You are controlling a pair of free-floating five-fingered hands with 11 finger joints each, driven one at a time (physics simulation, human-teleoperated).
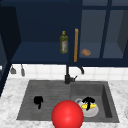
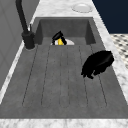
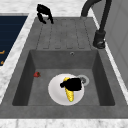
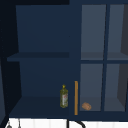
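A: Right side view — the right robot hand (image 3: 72, 84) curls round the corn cob (image 3: 69, 94) on the white plate (image 3: 56, 92) in the basin's middle.

B: Best to lift straight up, squeezing gently — the left robot hand (image 1: 38, 100) hangs curled, holding nothing, over the drainboard.

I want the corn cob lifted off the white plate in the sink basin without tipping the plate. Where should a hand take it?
Probably across the middle of the corn cob, coming from straight above. It lies flat on the plate deep between the basin walls, so sideways approaches look blocked. The right hand is already over its middle.
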